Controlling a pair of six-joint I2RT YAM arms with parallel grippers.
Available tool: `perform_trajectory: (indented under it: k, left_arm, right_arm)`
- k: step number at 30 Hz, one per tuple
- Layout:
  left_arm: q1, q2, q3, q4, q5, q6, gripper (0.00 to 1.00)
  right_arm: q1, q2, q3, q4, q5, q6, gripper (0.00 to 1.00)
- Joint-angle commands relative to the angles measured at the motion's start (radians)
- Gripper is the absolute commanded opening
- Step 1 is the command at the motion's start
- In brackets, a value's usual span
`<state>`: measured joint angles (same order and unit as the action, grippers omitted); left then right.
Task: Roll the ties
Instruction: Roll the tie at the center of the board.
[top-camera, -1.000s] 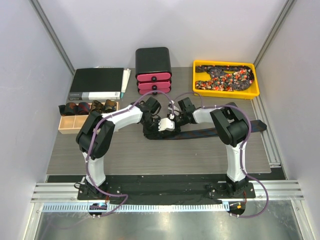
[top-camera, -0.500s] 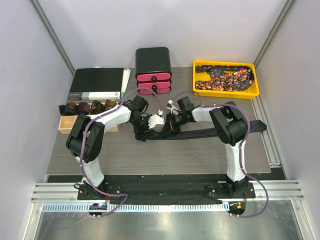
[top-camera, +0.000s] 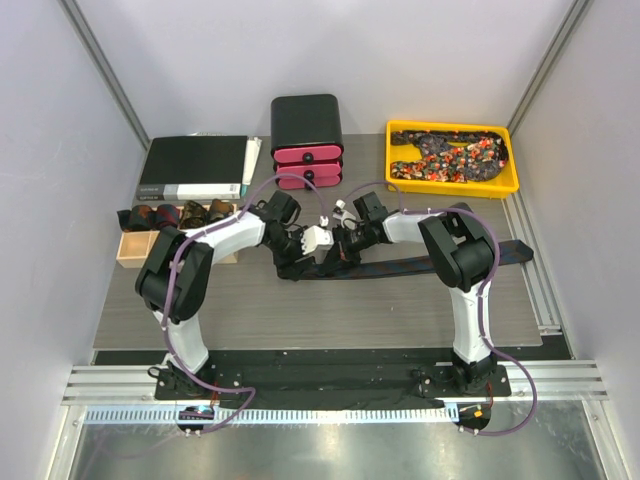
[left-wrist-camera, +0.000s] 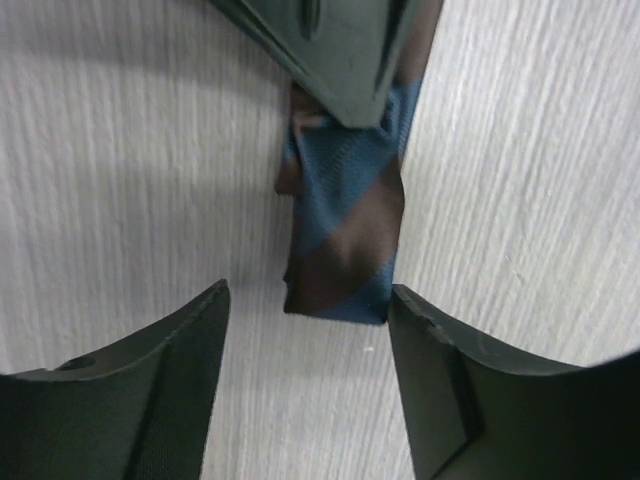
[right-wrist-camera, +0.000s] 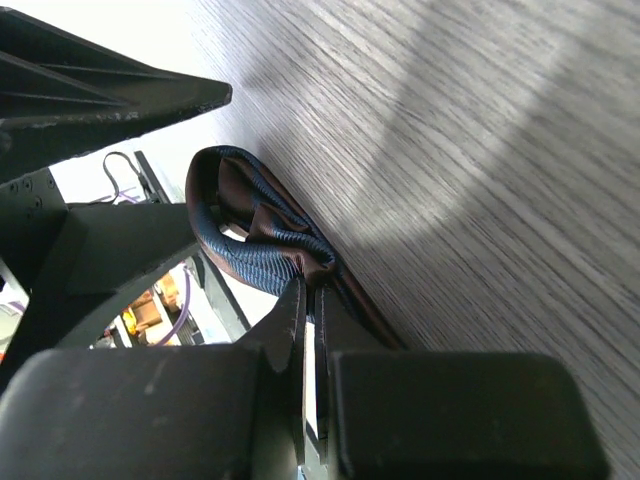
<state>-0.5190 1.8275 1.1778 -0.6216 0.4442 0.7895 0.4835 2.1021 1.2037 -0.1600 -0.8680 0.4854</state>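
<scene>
A long dark tie (top-camera: 420, 265) with blue and brown stripes lies flat across the table, running right from the middle. Its left end is folded into a small loop (right-wrist-camera: 250, 235). My right gripper (right-wrist-camera: 312, 310) is shut on that folded end, low against the table; it also shows in the top view (top-camera: 340, 250). My left gripper (left-wrist-camera: 305, 390) is open, its fingers (left-wrist-camera: 130, 400) apart on either side of the tie's end (left-wrist-camera: 345, 240) and a little short of it, not touching. In the top view the left gripper (top-camera: 305, 258) sits just left of the right one.
A yellow tray (top-camera: 395, 180) at the back right holds speckled ties (top-camera: 450, 158). A black box with pink drawers (top-camera: 307, 140) stands at the back middle. A black binder (top-camera: 195, 168) and a wooden box (top-camera: 135, 250) of rolled ties (top-camera: 180, 213) are at the left.
My left gripper swung left away from the tie's end, then came back a little to the right. My right gripper has stayed on the folded end.
</scene>
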Motion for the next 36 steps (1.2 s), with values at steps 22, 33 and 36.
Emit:
perform_trajectory:
  k: [22, 33, 36]
  left_arm:
    - [-0.093, 0.073, 0.019, 0.031, -0.217, -0.065, 0.36]
    - [0.051, -0.056, -0.018, 0.003, 0.088, -0.047, 0.62]
    - [0.051, -0.091, -0.056, 0.055, 0.102, -0.041, 0.66]
  right_arm:
    - [0.012, -0.065, 0.002, -0.139, 0.161, 0.071, 0.01]
    - [0.006, 0.033, -0.001, -0.081, 0.208, -0.051, 0.01]
    - [0.004, 0.056, -0.001, -0.059, 0.216, -0.083, 0.01]
